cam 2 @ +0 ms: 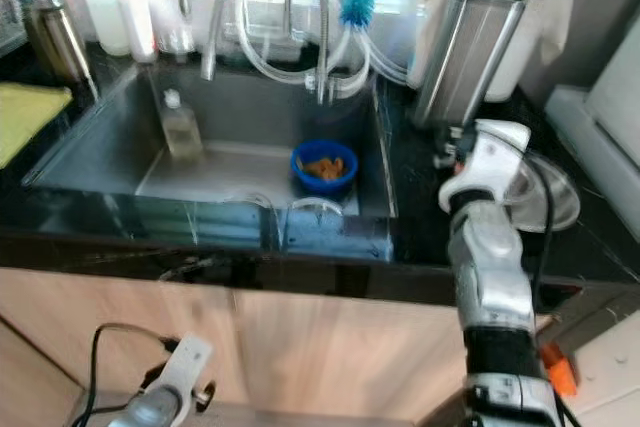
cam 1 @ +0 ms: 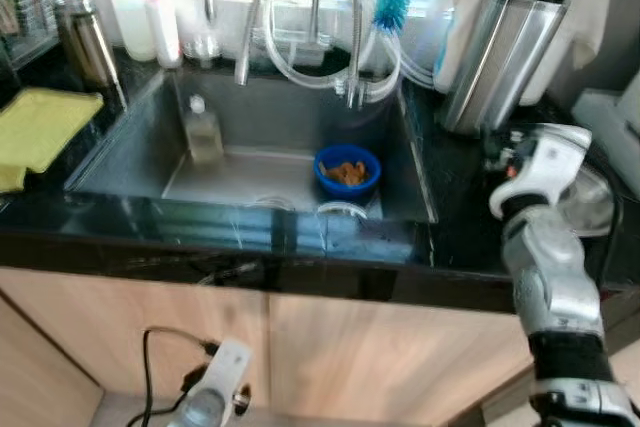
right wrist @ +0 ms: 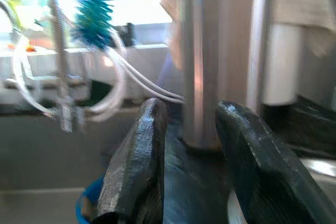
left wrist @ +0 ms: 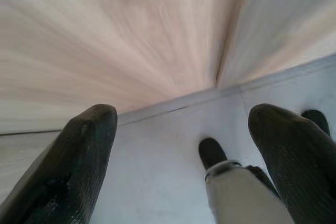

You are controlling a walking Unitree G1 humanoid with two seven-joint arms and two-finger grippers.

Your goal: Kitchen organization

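A stainless steel sink (cam 1: 120, 152) is sunk into a black counter (cam 1: 455, 227). On the sink floor toward its right side sits a blue bowl (cam 1: 347, 171) holding orange-brown scraps. A clear bottle (cam 1: 201, 130) with a white cap stands upright toward the sink's back left. On the counter at the sink's back right corner stands a tall, shiny metal holder (cam 1: 497, 57) with black handles sticking out. A yellow cloth (cam 1: 38, 127) lies flat on the counter's left edge.
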